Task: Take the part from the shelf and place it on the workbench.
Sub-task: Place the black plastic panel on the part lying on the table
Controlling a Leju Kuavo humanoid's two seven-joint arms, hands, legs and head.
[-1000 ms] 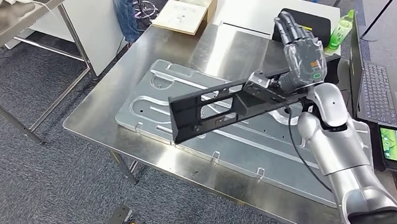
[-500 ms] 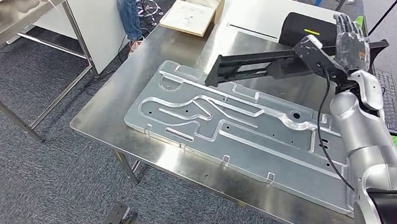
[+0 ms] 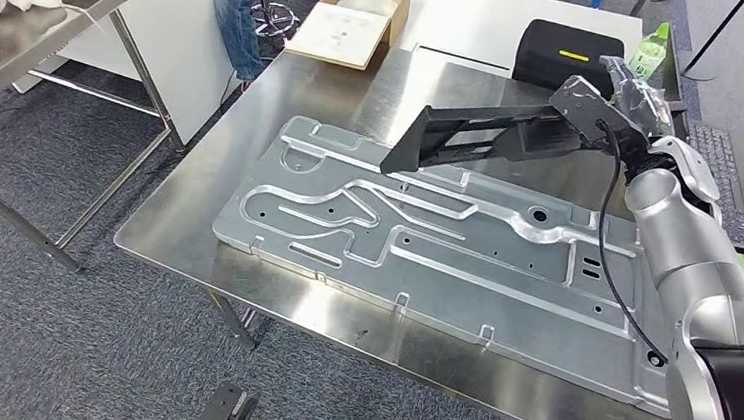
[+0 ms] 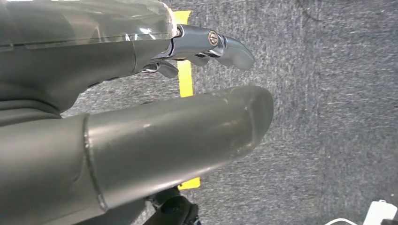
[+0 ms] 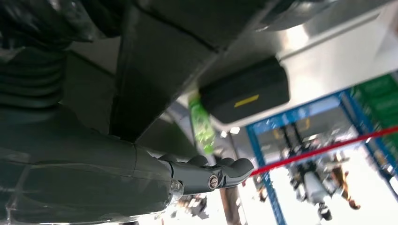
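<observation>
The part (image 3: 474, 136), long and black, juts left from the right hand (image 3: 629, 102), which grips its right end above the surface (image 3: 251, 160); the left hand (image 4: 141, 117) holds nothing, fingers apart.

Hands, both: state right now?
Left hand: holds nothing, fingers apart, open above the carpet.
Right hand: grips the long black part above the workbench.
</observation>
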